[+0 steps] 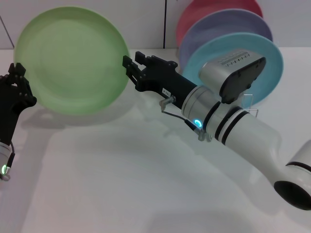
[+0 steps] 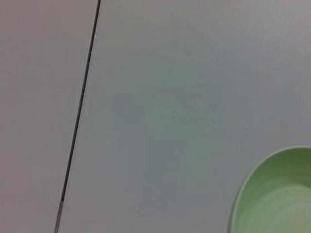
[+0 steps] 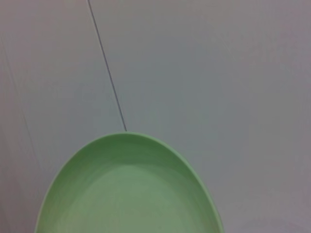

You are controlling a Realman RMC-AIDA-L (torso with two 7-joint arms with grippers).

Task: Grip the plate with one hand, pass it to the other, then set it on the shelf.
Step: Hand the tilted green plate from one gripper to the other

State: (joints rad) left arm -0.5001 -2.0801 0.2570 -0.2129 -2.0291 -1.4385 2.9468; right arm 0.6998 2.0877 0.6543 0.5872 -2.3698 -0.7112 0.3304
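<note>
From the head view, a light green plate point(image 1: 73, 60) is held up on edge above the white table point(image 1: 146, 184), its face turned toward the viewer. The left gripper point(image 1: 18, 80), black on an arm with a green light, meets the plate's left rim; whether its fingers are clamped there cannot be told. The right gripper point(image 1: 132, 68), black on a thick white arm with a blue light, reaches across with its fingers still partly open at the plate's right rim. Behind that arm, a turquoise plate point(image 1: 272, 63), a lavender plate point(image 1: 218, 26) and a pink plate point(image 1: 204, 7) stand on edge in a wire rack point(image 1: 250, 104), which is mostly hidden.

In the left wrist view, only one curved edge of the green plate point(image 2: 277, 199) shows against a pale wall.

In the right wrist view, the green plate point(image 3: 129, 194) fills the near part of the picture, with wall beyond.
</note>
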